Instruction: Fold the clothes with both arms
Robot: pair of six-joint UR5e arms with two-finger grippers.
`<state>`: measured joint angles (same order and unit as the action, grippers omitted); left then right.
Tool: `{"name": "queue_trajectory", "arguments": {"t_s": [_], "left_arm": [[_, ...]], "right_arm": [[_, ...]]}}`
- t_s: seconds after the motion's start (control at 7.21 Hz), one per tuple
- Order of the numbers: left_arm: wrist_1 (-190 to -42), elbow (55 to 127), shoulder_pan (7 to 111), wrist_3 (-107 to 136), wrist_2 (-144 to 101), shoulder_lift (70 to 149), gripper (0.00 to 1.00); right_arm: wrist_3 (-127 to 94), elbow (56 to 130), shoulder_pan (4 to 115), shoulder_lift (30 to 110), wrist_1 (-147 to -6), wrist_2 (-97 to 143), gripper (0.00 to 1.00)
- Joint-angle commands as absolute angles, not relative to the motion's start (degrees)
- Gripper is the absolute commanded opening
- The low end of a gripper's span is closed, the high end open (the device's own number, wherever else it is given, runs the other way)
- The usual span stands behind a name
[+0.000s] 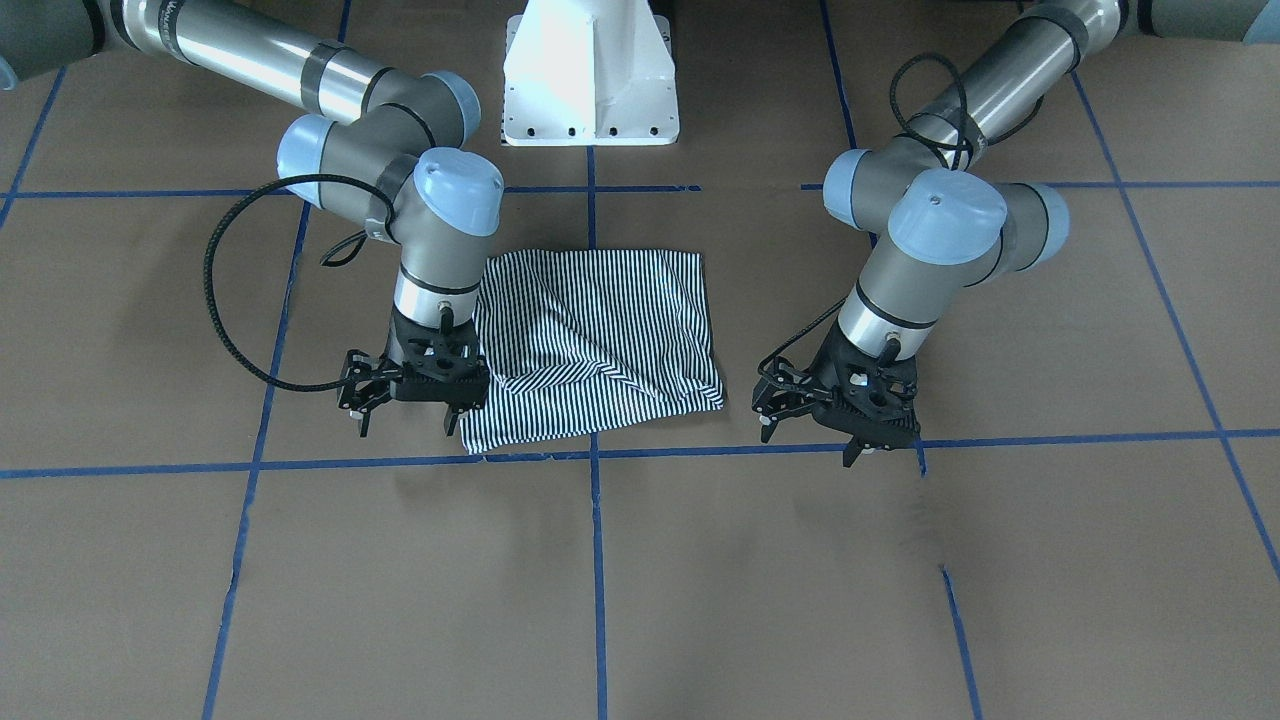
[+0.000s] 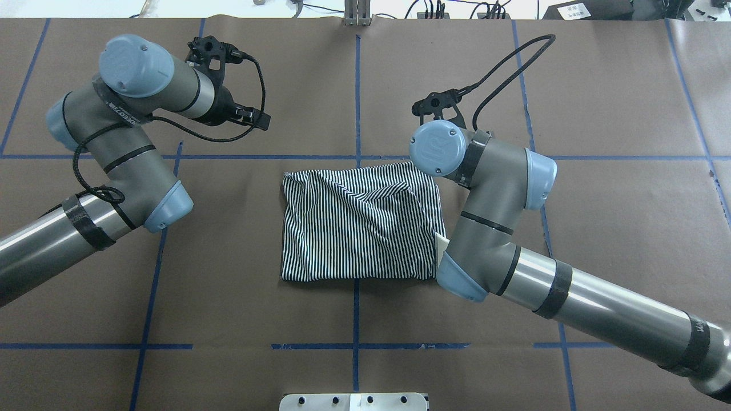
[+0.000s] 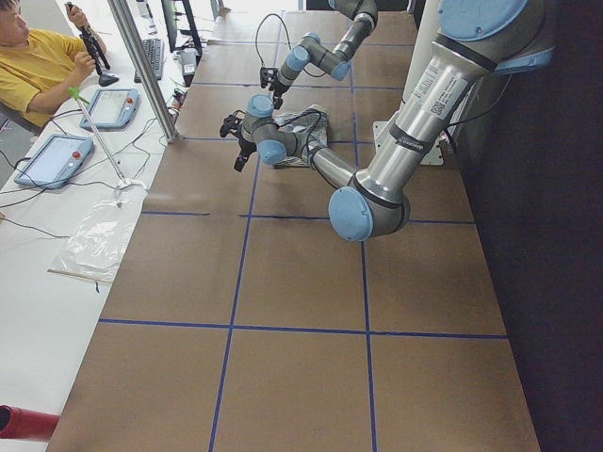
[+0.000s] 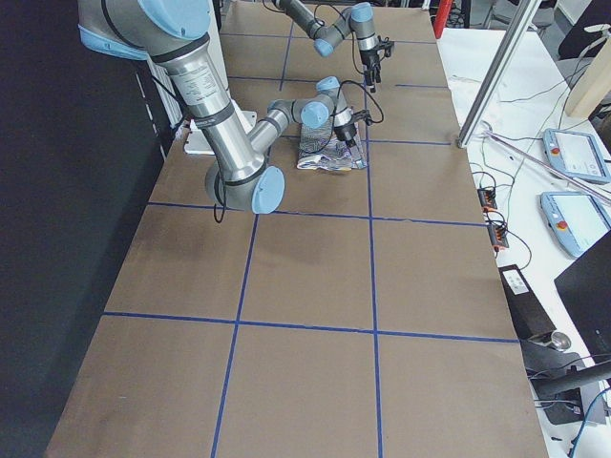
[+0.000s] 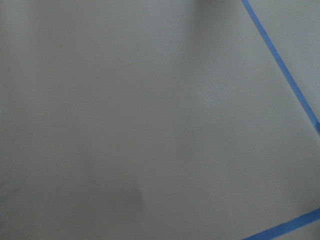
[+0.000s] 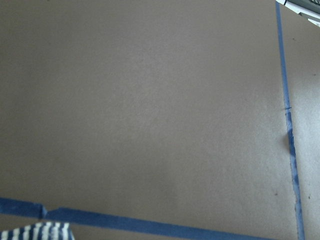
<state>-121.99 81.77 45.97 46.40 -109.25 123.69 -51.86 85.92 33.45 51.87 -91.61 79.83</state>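
Observation:
The striped polo shirt (image 1: 600, 340) lies folded into a rough rectangle in the middle of the table, with diagonal creases across its top layer. It also shows in the overhead view (image 2: 360, 228), and one corner shows in the right wrist view (image 6: 37, 232). My right gripper (image 1: 407, 425) is open and empty, pointing down just beside the shirt's front corner on the robot's right. My left gripper (image 1: 808, 448) is open and empty, a short way clear of the shirt's opposite edge, above a blue tape line. Neither gripper holds cloth.
Brown paper covers the table (image 1: 640, 580), marked with blue tape lines (image 1: 597, 560). The white pedestal base (image 1: 590, 75) stands behind the shirt. In the exterior left view an operator (image 3: 38, 66) sits at a side desk with tablets.

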Motion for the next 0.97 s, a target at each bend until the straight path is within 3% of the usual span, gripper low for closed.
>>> {"name": "queue_trajectory", "arguments": {"t_s": [0.0, 0.42, 0.69, 0.83], "left_arm": [[-121.99, 82.0, 45.97, 46.49, -109.25, 123.84, 1.0], [-121.82, 84.28, 45.97, 46.58, -109.25, 123.14, 1.0], [-121.2, 85.52, 45.88, 46.58, -109.25, 123.05, 1.0], [-121.2, 85.87, 45.79, 46.58, -109.25, 122.7, 1.0]], "right_arm": [[-52.8, 87.17, 34.72, 51.5, -86.0, 85.91, 1.0], [-57.91, 96.46, 34.89, 54.38, -83.49, 92.37, 1.0], [-64.98, 106.92, 32.28, 56.51, -93.89, 94.39, 1.0], [-74.17, 107.83, 28.51, 56.77, -94.91, 93.44, 1.0]]}}
